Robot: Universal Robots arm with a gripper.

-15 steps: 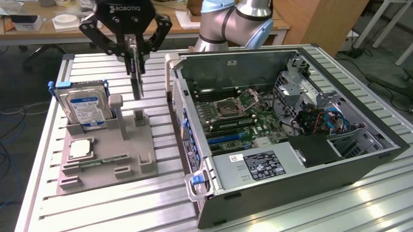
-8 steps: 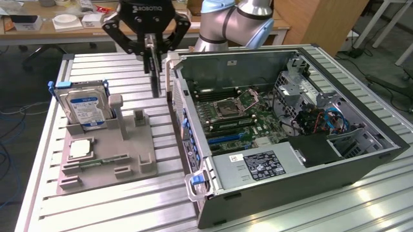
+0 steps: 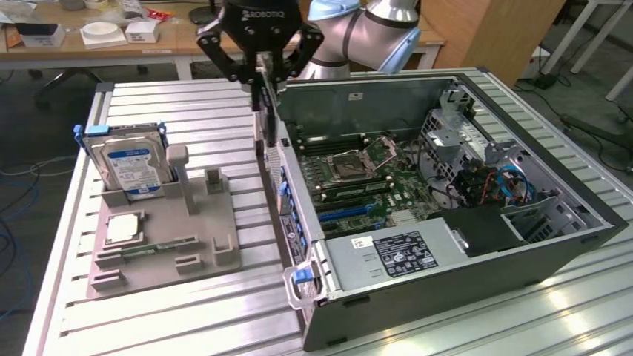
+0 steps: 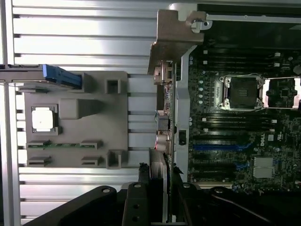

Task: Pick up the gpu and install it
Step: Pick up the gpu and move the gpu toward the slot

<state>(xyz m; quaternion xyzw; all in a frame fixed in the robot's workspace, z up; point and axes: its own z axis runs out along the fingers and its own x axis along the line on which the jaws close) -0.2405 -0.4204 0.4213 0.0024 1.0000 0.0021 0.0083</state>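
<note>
**Item 1, gpu** [image 3: 267, 115]: thin dark card, held edge-on and upright, hanging from the claw [image 3: 263, 78]. Its lower end sits at the case wall nearest the fixture; contact w/ wall can't be told. Not in any slot. In the wrist view the gpu [image 4: 162, 174] runs as a narrow strip between the two fingers [image 4: 143, 188], above the line of that wall.

**Item 2, claw** [image 4: 161, 197]: black, clenched on the gpu's upper part, fingers on both faces.

**Item 3, PC case** [image 3: 554, 252]: open, lying on its side on the worktop [image 3: 178, 104]. Inside: motherboard [image 3: 366, 185] w/ open CPU socket [image 3: 358, 159], and a grey PSU [image 3: 396, 256] w/ label.

**Item 4, grey fixture** [image 3: 198, 230]: on the worktop beside the case, toward the exterior view's left. It holds:
- hard drive [image 3: 129, 167], blue label, upright in its slot
- CPU chip [image 3: 121, 228], flat in a recess
- memory stick [image 3: 148, 248], narrow and green, standing on its long edge near the chip
</note>
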